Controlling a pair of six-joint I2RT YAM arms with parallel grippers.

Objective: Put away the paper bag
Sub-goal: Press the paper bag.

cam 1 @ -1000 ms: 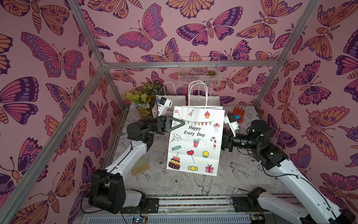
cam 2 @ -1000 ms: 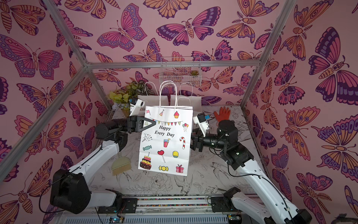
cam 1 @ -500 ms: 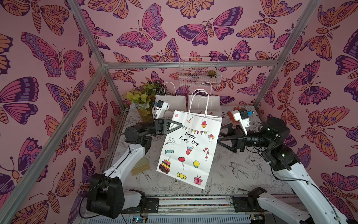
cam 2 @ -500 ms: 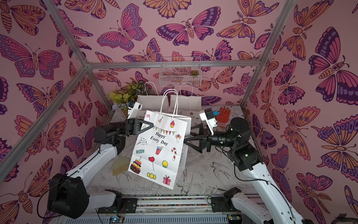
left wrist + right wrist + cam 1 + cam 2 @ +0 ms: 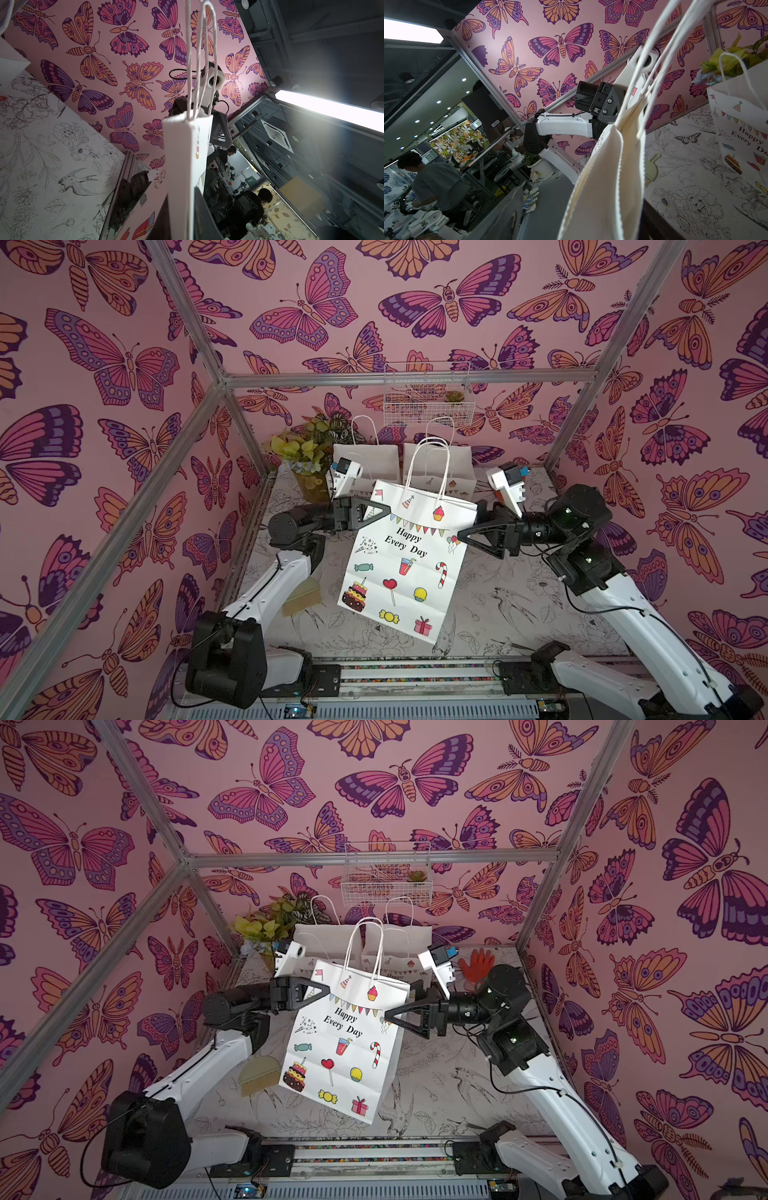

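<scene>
Dropped by the wide-open right tool (image 5: 467, 523), one paper bag (image 5: 403, 568) dangles from the clamped left tool (image 5: 384, 511), two bags (image 5: 368, 458) (image 5: 459, 458) seemingly behind.

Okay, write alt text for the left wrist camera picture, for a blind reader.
A white paper bag, pinched in the left hand, hangs edge-on with its cord handles standing up. Behind it are the right hand, a pink butterfly wall and a flower-print table.

White bag (image 5: 400, 572) with colourful party drawings, pink walls (image 5: 291, 364) with purple and orange butterflies, white table (image 5: 507, 614) with black flower drawings, red glove (image 5: 478, 966)
</scene>
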